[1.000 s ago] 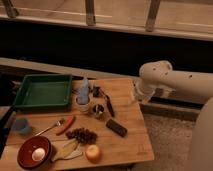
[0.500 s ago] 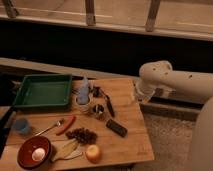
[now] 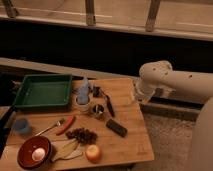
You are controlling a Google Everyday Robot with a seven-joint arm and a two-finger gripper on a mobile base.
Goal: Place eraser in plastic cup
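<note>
While the eraser [image 3: 116,127] lies flat on the wooden surface [image 3: 131,148], right of centre and just below the small dark cup [image 3: 98,110], nothing touches it. The gripper [image 3: 140,96] hangs at the surface's right edge, up and to the right of the eraser and well apart from it, fingers released and holding nothing. The plastic cup [image 3: 21,126] sits far left, beside the green tray [image 3: 42,91].
</note>
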